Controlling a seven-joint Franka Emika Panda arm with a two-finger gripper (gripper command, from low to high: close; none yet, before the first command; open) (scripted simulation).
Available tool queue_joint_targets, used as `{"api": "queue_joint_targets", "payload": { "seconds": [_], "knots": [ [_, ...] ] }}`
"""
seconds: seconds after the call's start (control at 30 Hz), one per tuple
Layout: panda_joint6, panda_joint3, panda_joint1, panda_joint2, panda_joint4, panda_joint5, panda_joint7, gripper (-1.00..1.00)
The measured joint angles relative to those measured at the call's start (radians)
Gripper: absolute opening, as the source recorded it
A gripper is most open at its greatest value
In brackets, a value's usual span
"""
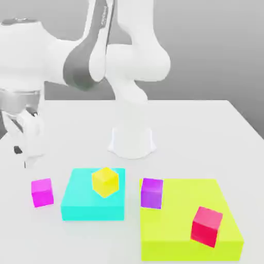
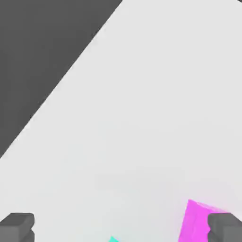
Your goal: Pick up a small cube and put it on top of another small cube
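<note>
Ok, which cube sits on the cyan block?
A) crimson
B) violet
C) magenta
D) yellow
D: the yellow cube rests on top of the cyan block, while the magenta cube is on the table beside it.

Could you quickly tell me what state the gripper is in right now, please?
Gripper: open, holding nothing, above the table near the magenta cube.
</note>
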Motion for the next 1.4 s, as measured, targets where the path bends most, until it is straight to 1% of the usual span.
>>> {"api": "queue_joint_targets", "payload": {
  "seconds": [0.1, 0.27, 0.3, 0.5, 0.57, 0.7, 0.77, 0.9, 1.33, 1.37, 1.4],
  "knots": [
    [0.073, -0.007, -0.035, 0.111, -0.040, 0.081, -0.011, 0.00],
    [0.218, 0.097, -0.115, 0.293, -0.017, 0.202, -0.093, 0.00],
    [0.244, 0.119, -0.133, 0.325, -0.011, 0.215, -0.103, -1.00],
    [0.258, 0.130, -0.144, 0.341, -0.008, 0.217, -0.104, -1.00],
    [0.230, 0.112, -0.130, 0.308, -0.014, 0.203, -0.093, -1.00],
    [0.123, 0.061, -0.100, 0.174, -0.039, 0.110, -0.024, -1.00],
    [0.067, 0.066, -0.083, 0.116, -0.040, 0.069, 0.002, -1.00],
    [-0.037, 0.146, 0.072, 0.087, 0.036, 0.048, -0.008, -1.00],
    [-0.361, 0.439, 0.559, 0.059, 0.332, 0.038, -0.096, -1.00],
    [-0.351, 0.443, 0.603, 0.076, 0.338, 0.030, -0.094, -1.00],
    [-0.326, 0.434, 0.605, 0.101, 0.338, 0.020, -0.088, -1.00]
  ]
}}
